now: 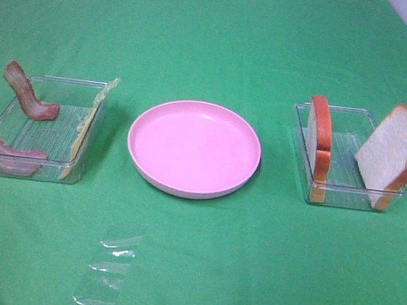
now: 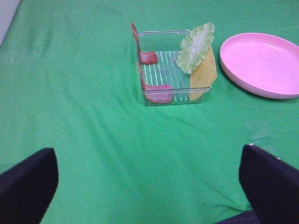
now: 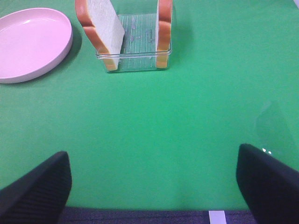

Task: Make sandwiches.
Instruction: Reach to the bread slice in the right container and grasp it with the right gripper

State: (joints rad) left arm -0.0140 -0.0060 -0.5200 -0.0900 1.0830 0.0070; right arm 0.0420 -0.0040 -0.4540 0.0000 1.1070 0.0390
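Note:
No stacked sandwich shows; the parts stand apart in two clear trays. Two white bread slices [image 1: 319, 135] [image 1: 393, 153] with orange-brown crust stand on edge in the right tray [image 1: 338, 193]; they also show in the right wrist view [image 3: 100, 28] [image 3: 163, 25]. The left tray [image 2: 175, 101] holds two bacon strips [image 2: 148, 57] [image 2: 159, 92], a lettuce leaf [image 2: 196, 46] and a yellow cheese slice [image 2: 206, 74]. The left gripper [image 2: 149, 186] and the right gripper [image 3: 152, 186] are open, empty and well short of their trays. Neither shows in the exterior view.
A pink round plate [image 1: 193, 148] sits between the two trays and holds nothing. A piece of clear plastic film [image 1: 107, 272] lies on the green cloth near the front left. The cloth's far corners meet a pale wall.

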